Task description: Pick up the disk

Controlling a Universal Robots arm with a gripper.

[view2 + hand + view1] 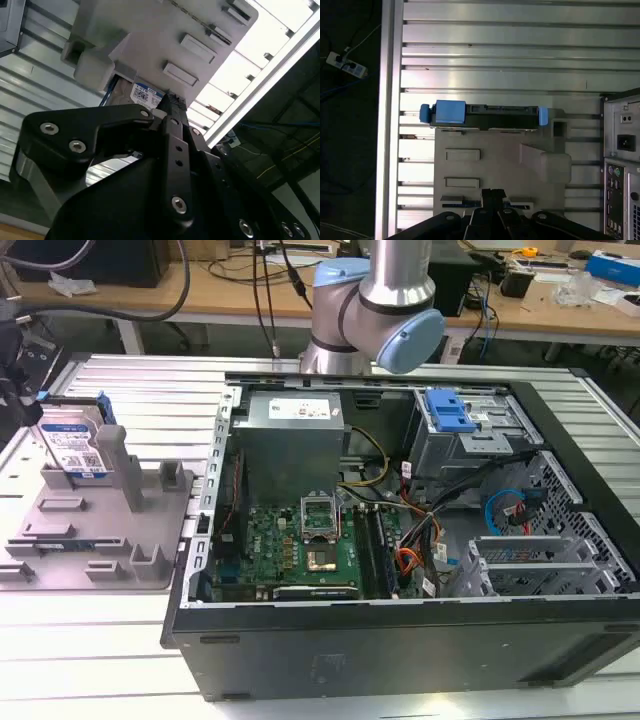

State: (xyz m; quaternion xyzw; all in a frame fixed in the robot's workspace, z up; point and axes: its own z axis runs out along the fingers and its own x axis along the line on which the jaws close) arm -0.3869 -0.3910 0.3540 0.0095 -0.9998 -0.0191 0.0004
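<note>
The disk (pixel 76 445) stands on edge at the far end of the grey fixture (pixel 95 540), on the exterior view's left. Its white-and-blue label faces that camera. The first wrist view looks onto its dark top edge (pixel 485 115), with blue rails at both ends. The second wrist view catches part of its label (pixel 146 97) just past one fingertip. My gripper (pixel 28 405) hangs above the fixture, apart from the disk. Its black fingers (pixel 493 196) are pressed together with nothing between them. The gripper's dark body (pixel 170 107) blocks much of the disk in the second wrist view.
An open computer case (pixel 400 540) lies on the ribbed metal table (pixel 150 390), to the exterior view's right of the fixture. Its back panel (pixel 622 145) comes close to the fixture's upright post (pixel 545 160). The table's edge rail (pixel 390 125) runs just past the disk's other end.
</note>
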